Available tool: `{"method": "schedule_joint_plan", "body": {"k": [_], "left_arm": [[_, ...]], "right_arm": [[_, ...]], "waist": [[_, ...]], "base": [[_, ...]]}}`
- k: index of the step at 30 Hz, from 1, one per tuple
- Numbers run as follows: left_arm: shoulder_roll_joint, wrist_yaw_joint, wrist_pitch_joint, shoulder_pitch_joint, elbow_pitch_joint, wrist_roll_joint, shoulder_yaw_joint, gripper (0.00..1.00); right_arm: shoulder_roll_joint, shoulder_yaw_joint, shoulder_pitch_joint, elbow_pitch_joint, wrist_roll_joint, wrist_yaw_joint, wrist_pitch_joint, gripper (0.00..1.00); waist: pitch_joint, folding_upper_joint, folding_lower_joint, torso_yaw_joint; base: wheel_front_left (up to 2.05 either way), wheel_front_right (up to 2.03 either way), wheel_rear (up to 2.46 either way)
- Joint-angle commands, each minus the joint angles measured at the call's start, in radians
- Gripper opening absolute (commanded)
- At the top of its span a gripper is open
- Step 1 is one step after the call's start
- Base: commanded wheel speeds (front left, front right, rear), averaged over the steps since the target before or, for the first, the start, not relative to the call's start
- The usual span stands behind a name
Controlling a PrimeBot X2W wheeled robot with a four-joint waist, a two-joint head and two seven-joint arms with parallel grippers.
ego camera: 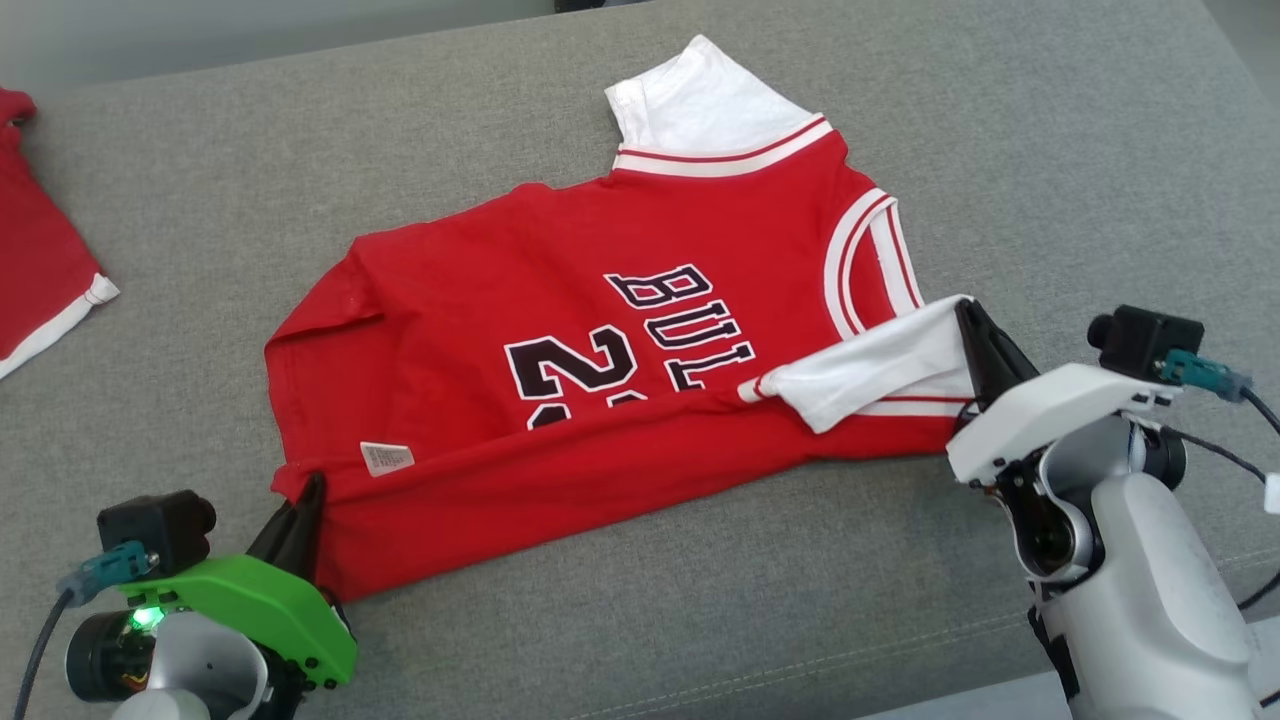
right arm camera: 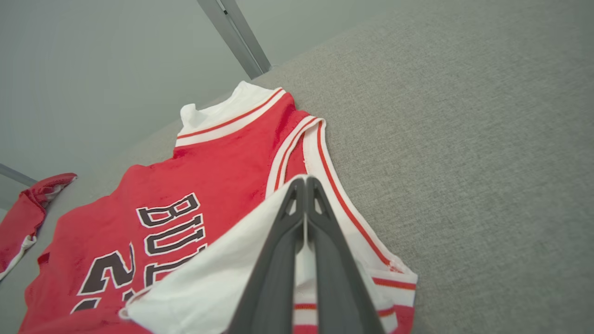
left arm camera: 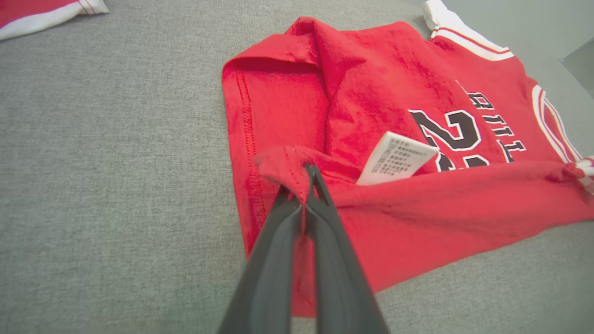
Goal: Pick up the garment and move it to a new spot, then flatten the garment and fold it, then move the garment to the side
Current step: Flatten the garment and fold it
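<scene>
The garment [ego camera: 560,330] is a red basketball jersey with white sleeves and black lettering, lying on the grey padded surface [ego camera: 1050,150] with its near long side folded over. My left gripper [ego camera: 312,485] is shut on the red hem corner [left arm camera: 283,164] at the lower left. My right gripper [ego camera: 968,312] is shut on the white sleeve [ego camera: 880,372] at the right, pulled over the red body. In the right wrist view the dark fingers [right arm camera: 283,260] pinch white fabric [right arm camera: 218,283]. A white care label [left arm camera: 394,160] pokes out near the left fingers.
Another red and white piece of clothing [ego camera: 35,270] lies at the far left edge of the surface. Bare grey padding surrounds the jersey on all sides. A seam [ego camera: 850,660] runs along the surface's near edge.
</scene>
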Motion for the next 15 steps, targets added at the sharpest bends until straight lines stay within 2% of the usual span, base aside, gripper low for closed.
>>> {"method": "schedule_joint_plan", "body": {"k": [1, 9, 10, 11, 12, 13, 14, 15], "left_arm": [[0.002, 0.006, 0.006, -0.015, 0.009, 0.004, -0.002, 0.0], [0.004, -0.022, 0.07, -0.107, 0.119, 0.002, -0.044, 0.0], [0.001, -0.032, 0.062, -0.113, 0.125, 0.003, -0.049, 0.16], [-0.004, -0.044, 0.049, -0.119, 0.127, -0.002, -0.05, 0.37], [-0.006, -0.045, 0.032, -0.123, 0.134, 0.001, -0.045, 0.77], [0.0, -0.053, 0.025, -0.122, 0.142, 0.012, -0.052, 0.93], [-0.002, -0.057, 0.019, -0.12, 0.147, 0.012, -0.056, 1.0], [-0.01, -0.055, 0.011, -0.114, 0.15, 0.003, -0.051, 1.0]], "right_arm": [[0.0, 0.001, -0.017, 0.015, -0.013, -0.001, -0.008, 0.0], [0.008, 0.042, -0.185, 0.256, -0.107, -0.001, -0.095, 0.0], [0.008, 0.047, -0.194, 0.277, -0.109, -0.001, -0.106, 0.09], [0.009, 0.058, -0.202, 0.29, -0.116, -0.001, -0.118, 0.35], [0.009, 0.065, -0.205, 0.304, -0.124, -0.001, -0.133, 0.78], [0.008, 0.068, -0.204, 0.315, -0.134, -0.001, -0.146, 0.94], [0.008, 0.073, -0.202, 0.318, -0.147, -0.001, -0.164, 1.0], [0.004, 0.079, -0.197, 0.318, -0.17, -0.001, -0.184, 1.0]], "waist": [[0.008, 0.0113, 0.0001, 0.006], [0.016, 0.0113, 0.0001, 0.017], [0.015, 0.0113, 0.0001, 0.019], [0.015, 0.0113, 0.0001, 0.021], [0.015, 0.0113, 0.0001, 0.023], [0.014, 0.0113, 0.0001, 0.025], [0.013, 0.0113, 0.0001, 0.026], [0.012, 0.0113, 0.0001, 0.027]], "base": [[0.0, 0.0, 0.0], [0.0, 0.0, 0.0], [0.0, 0.0, 0.0], [0.0, 0.0, 0.0], [0.0, 0.0, 0.0], [0.0, 0.0, 0.0], [0.0, 0.0, 0.0], [0.0, 0.0, 0.0]]}}
